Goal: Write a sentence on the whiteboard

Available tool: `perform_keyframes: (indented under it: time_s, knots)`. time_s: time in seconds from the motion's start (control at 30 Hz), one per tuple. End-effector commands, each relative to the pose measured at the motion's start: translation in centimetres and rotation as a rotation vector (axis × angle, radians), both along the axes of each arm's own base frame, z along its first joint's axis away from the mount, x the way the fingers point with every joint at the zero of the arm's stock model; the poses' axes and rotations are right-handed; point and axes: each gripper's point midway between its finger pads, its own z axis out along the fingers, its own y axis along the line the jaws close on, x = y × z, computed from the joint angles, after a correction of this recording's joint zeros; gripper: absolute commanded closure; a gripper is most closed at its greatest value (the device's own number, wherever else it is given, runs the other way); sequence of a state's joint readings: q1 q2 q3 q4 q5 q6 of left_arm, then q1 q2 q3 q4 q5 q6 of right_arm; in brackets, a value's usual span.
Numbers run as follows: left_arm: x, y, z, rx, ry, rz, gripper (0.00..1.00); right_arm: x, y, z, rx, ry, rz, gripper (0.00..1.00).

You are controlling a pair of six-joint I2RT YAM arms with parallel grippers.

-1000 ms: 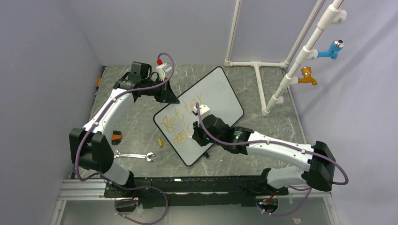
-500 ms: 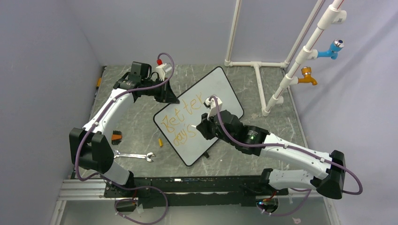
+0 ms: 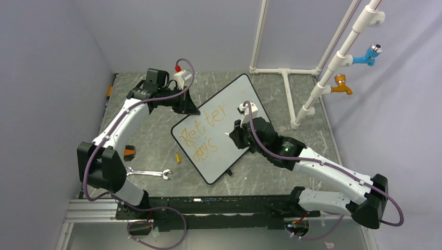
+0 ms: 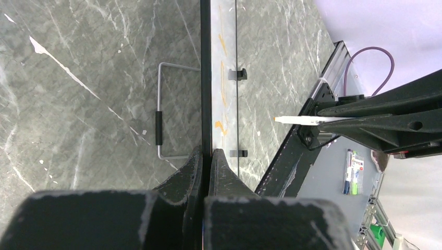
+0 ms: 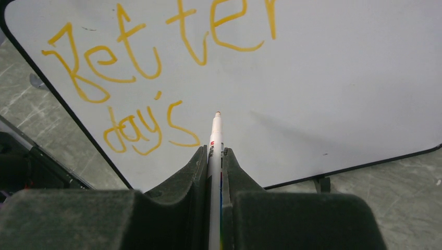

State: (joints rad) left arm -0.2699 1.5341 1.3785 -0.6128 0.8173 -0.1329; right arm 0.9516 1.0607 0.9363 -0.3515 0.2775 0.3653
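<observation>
Our right fingers (image 5: 195, 166) pinch a white marker (image 5: 215, 133) by its barrel, orange tip aimed at the whiteboard (image 5: 333, 94) just right of "days" — in the left wrist view that tip hangs apart from the glossy face. The sentence (image 5: 125, 79) reads "Better days" in 2 lines, so we judge the writing is done. Our left fingers (image 4: 194, 161) are pressed together on the board's black frame; the board seems to lean on a wire stand (image 4: 158, 127) above the grey surface (image 3: 156, 146). The risk we saw: pressing the tip down could rock the board in that thin-edge pinch, or slide the marker back between our fingers — giving shaky or faint strokes.
</observation>
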Motion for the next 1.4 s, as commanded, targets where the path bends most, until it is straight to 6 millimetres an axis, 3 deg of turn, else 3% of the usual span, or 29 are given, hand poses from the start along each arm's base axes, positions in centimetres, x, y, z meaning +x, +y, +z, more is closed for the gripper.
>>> perform_keyframes:
  time_s: [0.0, 1.37]
  knots:
    - [1.3, -0.7, 1.7, -0.012, -0.133, -0.026, 1.0, 0.1, -0.9, 0.7, 0.012, -0.023, -0.003, 1.0]
    - [0.3, -2.3, 0.3, 0.047, -0.125, -0.069, 1.0, -1.3, -2.6, -0.2, 0.062, -0.016, -0.004, 1.0]
